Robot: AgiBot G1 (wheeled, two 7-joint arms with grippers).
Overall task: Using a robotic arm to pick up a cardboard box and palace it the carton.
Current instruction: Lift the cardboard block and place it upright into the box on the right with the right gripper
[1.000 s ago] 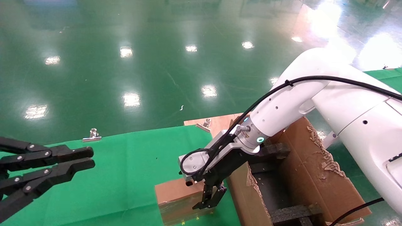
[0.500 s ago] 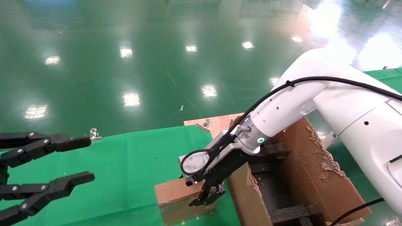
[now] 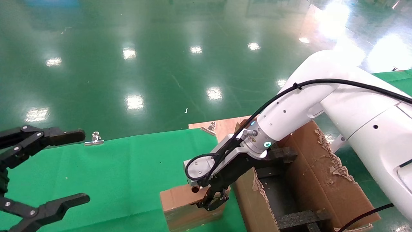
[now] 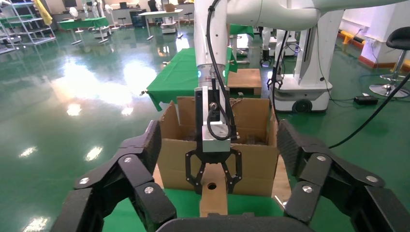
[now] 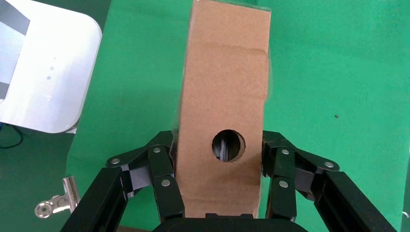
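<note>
**Right gripper closing on the small box beside the big carton**

We look down from our head camera at a green cloth-covered table (image 3: pixel 128 167). Our thick white jointed right arm (image 3: pixel 322 100) reaches down to the small plain brown rectangular cardboard box (image 3: pixel 180 199), which sits on the cloth at the table's near edge, just beside the large brown corrugated carton with torn flaps (image 3: pixel 322 180). The box's lower end is cut off by the frame, so we cannot see how near it lies to the table's rim.

Our right gripper (image 3: pixel 214 202) is at the box's end nearest the carton. In the right wrist view its black linked fingers (image 5: pixel 162 181) are at both long sides of the box, level with a small round hole (image 5: pixel 228 145) in the top face; the fingers are still closing on the box. Whether the box is lifted or resting on the cloth, we cannot tell.

The carton's inside is partly hidden by the arm; black foam blocks (image 3: pixel 299 219) show within. Its near wall stands close to the box.

Our left gripper (image 3: pixel 48 170) hovers over the cloth's left part, well apart from the box, fingers spread wide and holding nothing. Open green cloth lies between it and the box. A silver binder clip (image 3: pixel 94 139) sits at the cloth's far edge.
</note>
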